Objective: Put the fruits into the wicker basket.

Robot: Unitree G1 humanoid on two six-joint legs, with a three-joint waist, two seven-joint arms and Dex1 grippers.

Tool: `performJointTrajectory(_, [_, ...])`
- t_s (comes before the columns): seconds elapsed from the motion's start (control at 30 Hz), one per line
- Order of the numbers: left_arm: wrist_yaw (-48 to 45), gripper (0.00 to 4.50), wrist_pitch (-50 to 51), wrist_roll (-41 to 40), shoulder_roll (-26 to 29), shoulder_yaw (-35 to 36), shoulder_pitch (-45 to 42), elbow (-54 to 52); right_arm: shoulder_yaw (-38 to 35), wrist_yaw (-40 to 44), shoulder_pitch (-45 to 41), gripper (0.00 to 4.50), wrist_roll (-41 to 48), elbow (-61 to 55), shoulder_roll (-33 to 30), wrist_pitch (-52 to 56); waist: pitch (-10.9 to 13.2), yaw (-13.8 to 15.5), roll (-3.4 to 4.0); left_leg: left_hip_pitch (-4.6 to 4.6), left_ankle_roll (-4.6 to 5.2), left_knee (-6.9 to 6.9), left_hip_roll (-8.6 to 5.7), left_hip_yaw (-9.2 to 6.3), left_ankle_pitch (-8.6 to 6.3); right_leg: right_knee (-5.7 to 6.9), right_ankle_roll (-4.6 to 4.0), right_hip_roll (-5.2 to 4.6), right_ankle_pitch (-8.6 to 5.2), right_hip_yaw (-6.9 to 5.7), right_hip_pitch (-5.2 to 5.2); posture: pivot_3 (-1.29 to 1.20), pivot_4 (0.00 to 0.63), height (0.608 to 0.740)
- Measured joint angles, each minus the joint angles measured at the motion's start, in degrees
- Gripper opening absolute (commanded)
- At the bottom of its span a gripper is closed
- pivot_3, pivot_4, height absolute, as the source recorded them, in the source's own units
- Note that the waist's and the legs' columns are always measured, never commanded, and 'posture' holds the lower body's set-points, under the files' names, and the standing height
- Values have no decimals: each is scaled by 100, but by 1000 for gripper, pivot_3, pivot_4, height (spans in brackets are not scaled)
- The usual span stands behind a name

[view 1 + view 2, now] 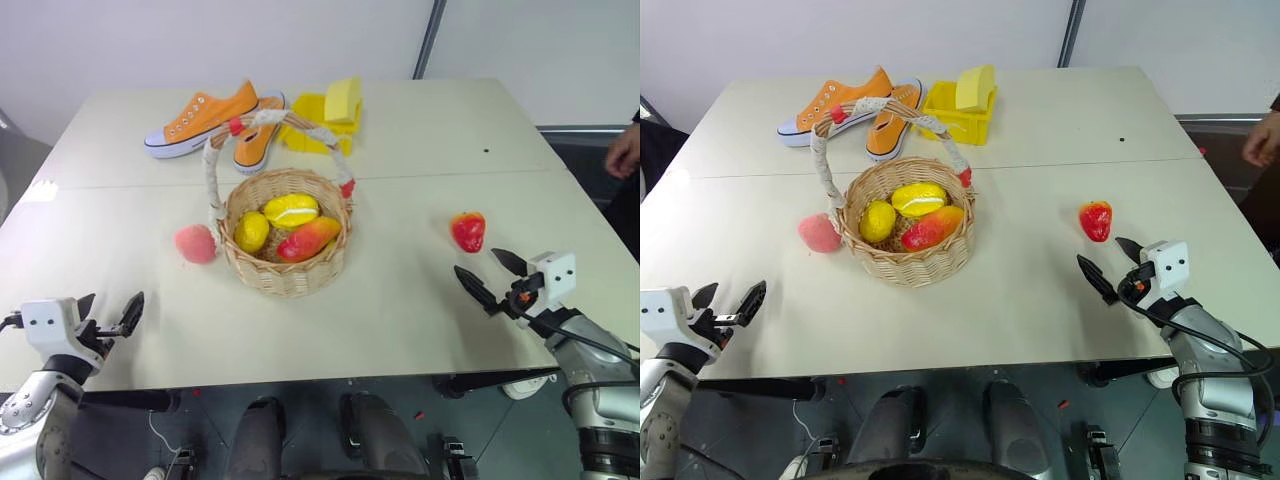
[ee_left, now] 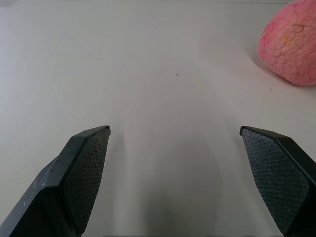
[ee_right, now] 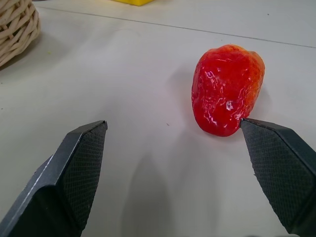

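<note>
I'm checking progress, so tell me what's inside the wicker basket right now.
Inside the wicker basket lie three fruits: a yellow lemon-like one, a yellow one with a white stripe, and a red-orange mango-like one. They cover most of the basket's bottom, so anything beneath them cannot be seen.

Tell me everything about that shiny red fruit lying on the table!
The red fruit is a small glossy toy, lumpy and wrinkled like molded plastic, bright red with an orange-yellow patch along one side. It lies alone on the pale table, off to the right of the wicker basket and well apart from it. Nothing touches it but the table. The right pincer stands open just in front of it, not yet gripping.
</note>
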Motion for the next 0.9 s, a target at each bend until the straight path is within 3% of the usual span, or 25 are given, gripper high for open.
performJointTrajectory(0.23, [-88,4500,108,-167,4,8,-77,0,0,10,-69,4468,75,-149,-20,133,0,0,0,0,0,0,0,0,0,1,-1,0,0,0,0,0,150,740])
performJointTrajectory(0.37, [-210,4500,381,-648,53,177,-266,-60,-12,42,-242,4468,353,-531,-173,580,0,-3,0,1,0,0,1,-2,0,4,0,2,0,-1,0,0,150,740])
performJointTrajectory(0.63, [-309,4500,1239,-1028,818,110,-1401,-257,-28,432,-293,4468,1718,-2168,-819,2060,1,29,0,-3,0,2,-2,-1,0,3,-1,1,2,-3,1,0,150,740])
performJointTrajectory(0.77, [-282,4500,1794,-1103,1160,-200,-1977,-264,28,536,-441,4468,2262,-2996,-1248,2606,1,2,-1,-1,1,1,-1,-1,0,4,2,5,2,-4,0,0,150,740])
performJointTrajectory(0.9, [-49,4500,2390,-802,1437,-859,-2546,-261,531,671,-924,4468,2387,-3771,-1714,2939,1,1,-2,1,1,0,0,-6,1,8,8,9,-1,-6,0,0,150,740])
